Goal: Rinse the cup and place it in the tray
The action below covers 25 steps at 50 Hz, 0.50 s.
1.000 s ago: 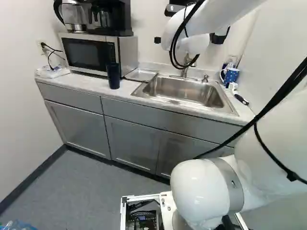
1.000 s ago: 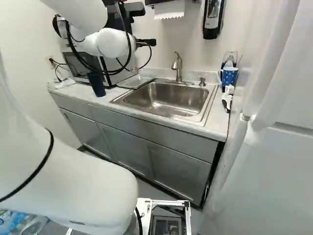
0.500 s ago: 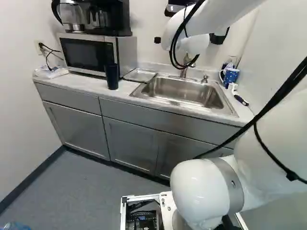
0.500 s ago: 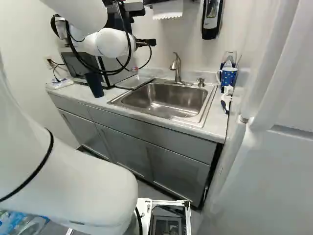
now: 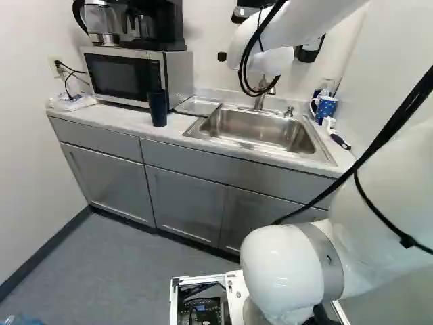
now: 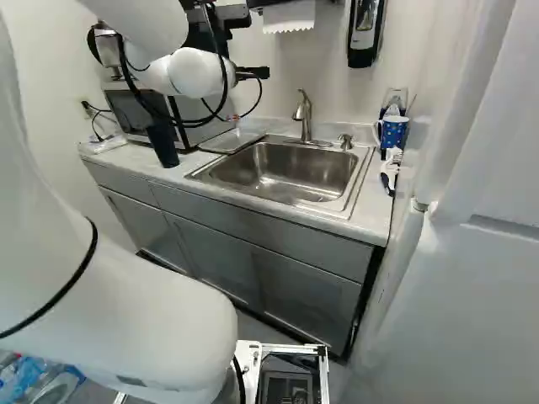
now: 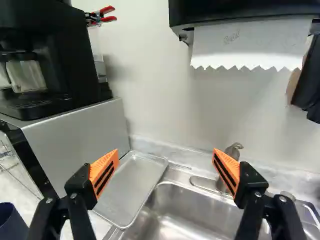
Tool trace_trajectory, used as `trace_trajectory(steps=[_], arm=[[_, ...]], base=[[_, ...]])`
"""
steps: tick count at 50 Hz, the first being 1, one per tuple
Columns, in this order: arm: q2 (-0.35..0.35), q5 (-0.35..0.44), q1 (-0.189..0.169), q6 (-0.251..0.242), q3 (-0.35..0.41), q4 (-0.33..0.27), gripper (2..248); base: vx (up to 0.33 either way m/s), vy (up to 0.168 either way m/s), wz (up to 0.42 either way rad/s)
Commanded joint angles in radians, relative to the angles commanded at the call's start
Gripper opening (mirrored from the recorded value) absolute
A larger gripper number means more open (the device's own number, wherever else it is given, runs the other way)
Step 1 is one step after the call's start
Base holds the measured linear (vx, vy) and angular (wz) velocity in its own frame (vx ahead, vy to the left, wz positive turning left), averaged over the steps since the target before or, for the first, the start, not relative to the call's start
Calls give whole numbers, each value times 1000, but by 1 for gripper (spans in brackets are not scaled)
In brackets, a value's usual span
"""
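High above the counter, my gripper [image 6: 253, 73] shows as a dark shape beside the wrist in the right base view. In the wrist view the gripper [image 7: 166, 155] has its orange pads wide apart with nothing between them. A dark blue cup [image 5: 157, 108] stands upright on the counter in front of the microwave; its rim [image 7: 11, 212] shows beside one finger in the wrist view. The shallow metal tray [image 5: 197, 105] lies between microwave and sink; no object lies in the tray [image 7: 132, 185]. The sink [image 6: 278, 172] has a faucet [image 6: 305, 114] at its back.
A coffee maker [image 5: 145, 24] sits on the microwave [image 5: 125, 74]. A dotted blue mug [image 6: 393, 130] and a brush [image 6: 392, 164] are right of the sink. A towel dispenser [image 7: 245, 15] and a soap dispenser [image 6: 366, 34] hang on the wall. Bottles [image 6: 34, 379] lie low at left.
The base has moved slightly, shifting the counter a little leftward in both base views. My arm's lower links have swung slightly against the base joint. The cup and tray stay put on the counter.
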Motion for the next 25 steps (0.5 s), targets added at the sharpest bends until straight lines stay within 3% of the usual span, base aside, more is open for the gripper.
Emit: trace_trajectory(steps=[25], arm=[[-66,-118,-10,0,-64,6,247]], base=[[0,0,0]])
